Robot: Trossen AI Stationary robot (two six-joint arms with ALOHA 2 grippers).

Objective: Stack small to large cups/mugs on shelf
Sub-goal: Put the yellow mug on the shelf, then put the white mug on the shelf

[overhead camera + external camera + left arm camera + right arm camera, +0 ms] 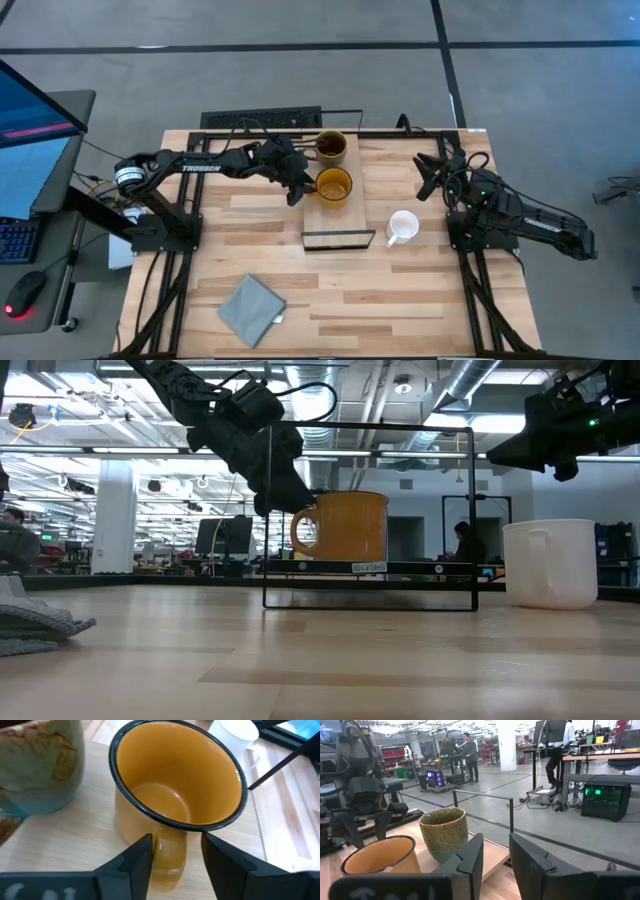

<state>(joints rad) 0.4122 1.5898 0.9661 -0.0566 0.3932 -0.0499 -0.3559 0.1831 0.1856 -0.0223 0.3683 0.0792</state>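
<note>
Left fingers (176, 852) straddling yellow mug (177, 785) handle on shelf (345, 212), apart

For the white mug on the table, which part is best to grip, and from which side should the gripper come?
The white mug stands upright on the tabletop beside the shelf, mouth open upward. Its handle sticks out toward the front edge of the table, away from the right gripper, which waits open behind it. Probably best to come from above and pinch the rim on the side opposite the handle, one finger inside the mouth, one outside.

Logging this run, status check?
Left gripper open, jaws straddling yellow mug handle on shelf. Right gripper idle, open. White mug off shelf.
</note>
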